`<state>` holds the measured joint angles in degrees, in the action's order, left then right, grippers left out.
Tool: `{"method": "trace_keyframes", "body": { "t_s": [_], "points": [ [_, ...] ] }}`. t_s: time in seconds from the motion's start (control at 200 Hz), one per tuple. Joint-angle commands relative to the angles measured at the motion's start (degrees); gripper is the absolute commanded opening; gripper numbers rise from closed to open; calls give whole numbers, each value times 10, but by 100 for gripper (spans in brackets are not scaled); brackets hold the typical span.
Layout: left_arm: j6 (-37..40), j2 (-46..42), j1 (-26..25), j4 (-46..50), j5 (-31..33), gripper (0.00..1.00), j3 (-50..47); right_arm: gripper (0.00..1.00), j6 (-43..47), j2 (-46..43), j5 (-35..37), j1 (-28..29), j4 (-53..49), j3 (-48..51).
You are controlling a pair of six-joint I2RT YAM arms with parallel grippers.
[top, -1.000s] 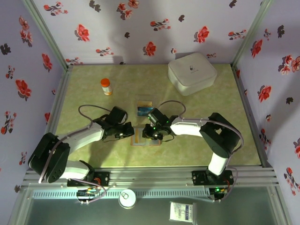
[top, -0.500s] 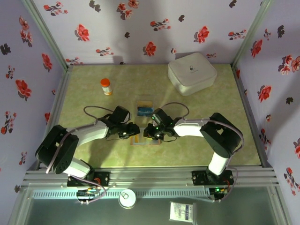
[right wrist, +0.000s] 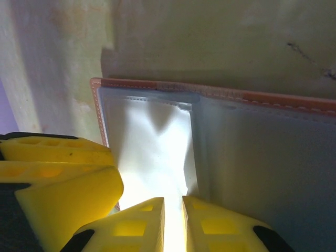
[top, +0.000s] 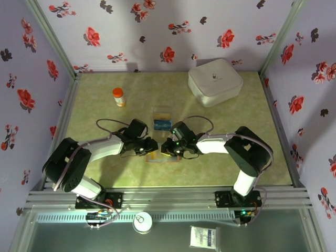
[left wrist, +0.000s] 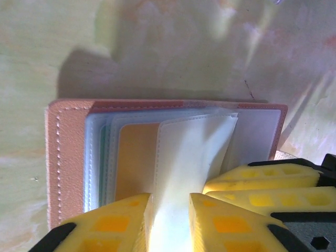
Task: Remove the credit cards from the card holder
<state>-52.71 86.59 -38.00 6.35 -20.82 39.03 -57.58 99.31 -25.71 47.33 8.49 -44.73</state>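
Pinching one leaf at a time looks like the way to do this step well. The left gripper [left wrist: 170, 210] has its jaws part open around a clear sleeve [left wrist: 189, 152] standing up from the open card holder [left wrist: 55, 157]. The right gripper [right wrist: 173, 216] has its jaws nearly shut on a clear leaf too; whether it is the same leaf I cannot tell. The sleeves are thin and slippery, so I judge that one arm should pin the holder flat on the table [left wrist: 157, 42] while the other spreads a pocket mouth. Pulling hard on the film would likely lift the whole holder instead of freeing a card.

The holder lies open on the table between the two grippers, its brown stitched edge framing a stack of clear pockets. One pocket holds an orange-yellow card [left wrist: 135, 157], so the task is not finished. A greenish edge shows behind it, too thin to name. The leaf in the jaws looks empty.

Two credit cards [top: 163, 124] lie just beyond the holder, already out. The white box [top: 215, 81] at the far right is closed, its contents hidden.
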Motion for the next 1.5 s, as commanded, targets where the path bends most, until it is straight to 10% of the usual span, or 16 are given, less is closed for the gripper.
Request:
{"method": "trace_keyframes", "body": {
  "t_s": [0.0,0.665,1.495],
  "points": [
    [-9,8,-5,-8,-8,21,15,16,-7,-14,-6,-5,6,12],
    [-16,-33,-28,30,2,19,53,24,35,-167,44,-27,-103,10],
    [-16,131,-100,10,-5,53,176,32,83,-311,98,-90,-249,44]
  ]
}}
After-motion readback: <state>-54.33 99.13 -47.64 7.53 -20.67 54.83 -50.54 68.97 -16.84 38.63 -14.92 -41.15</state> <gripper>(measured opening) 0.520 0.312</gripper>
